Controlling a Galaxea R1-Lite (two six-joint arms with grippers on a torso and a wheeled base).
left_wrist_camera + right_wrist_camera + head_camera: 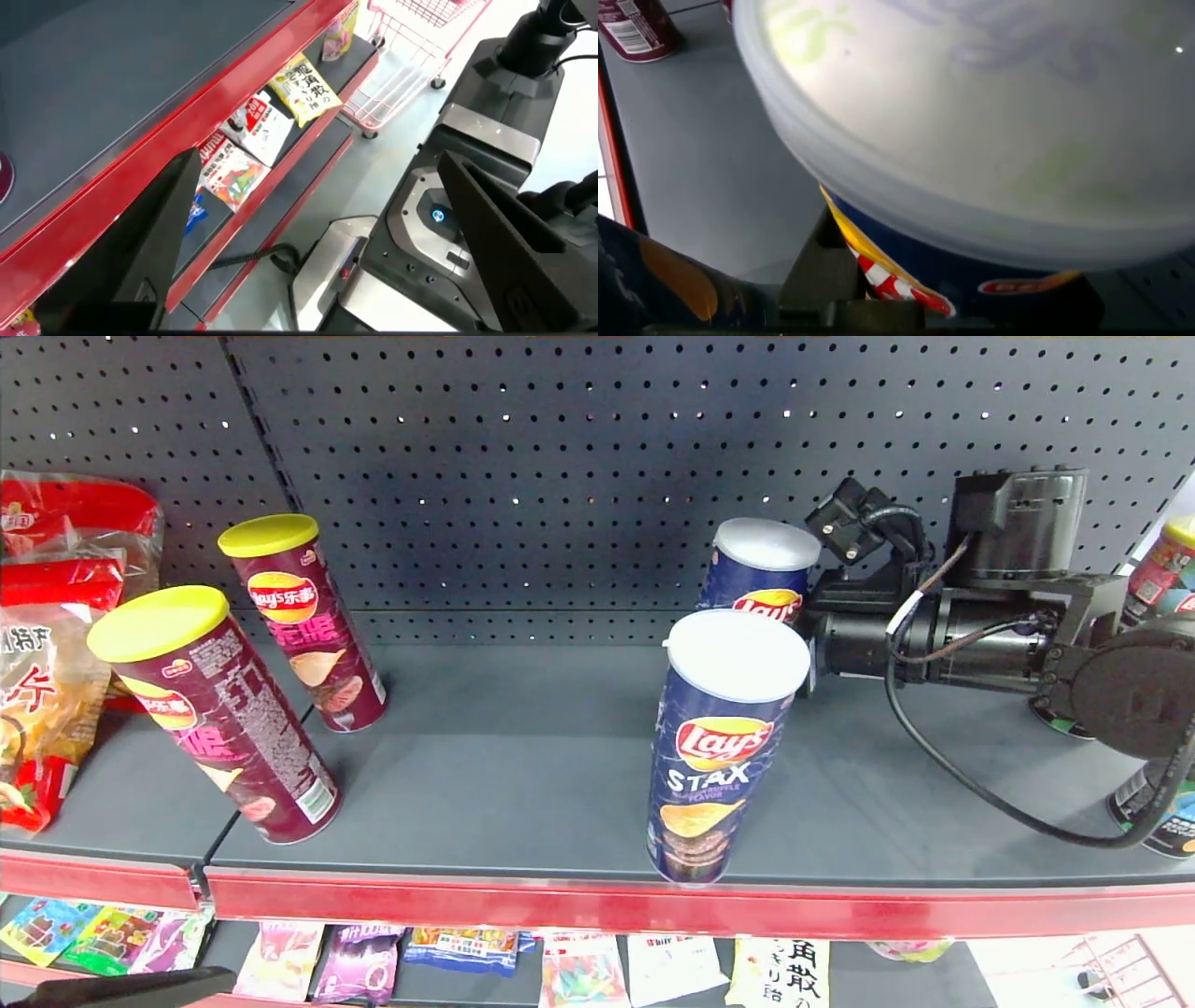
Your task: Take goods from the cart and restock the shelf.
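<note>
Low at the left, the left gripper (318,168) hangs spread and holds nothing. Two maroon cans (224,719) stand on the shelf (523,775). Behind the near blue can (724,747), the right gripper (814,621) pinches the far blue can (761,569), which stands on the shelf.

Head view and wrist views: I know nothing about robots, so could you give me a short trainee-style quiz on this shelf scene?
1. True or false: the front maroon chip can has a yellow lid.
2. The right arm ends beside which item? A. the rear blue chip can B. a red snack bag C. the pink cart
3. Fill in: the left gripper has its jaws ___.
Key: 1 true; 2 A; 3 open.
</note>
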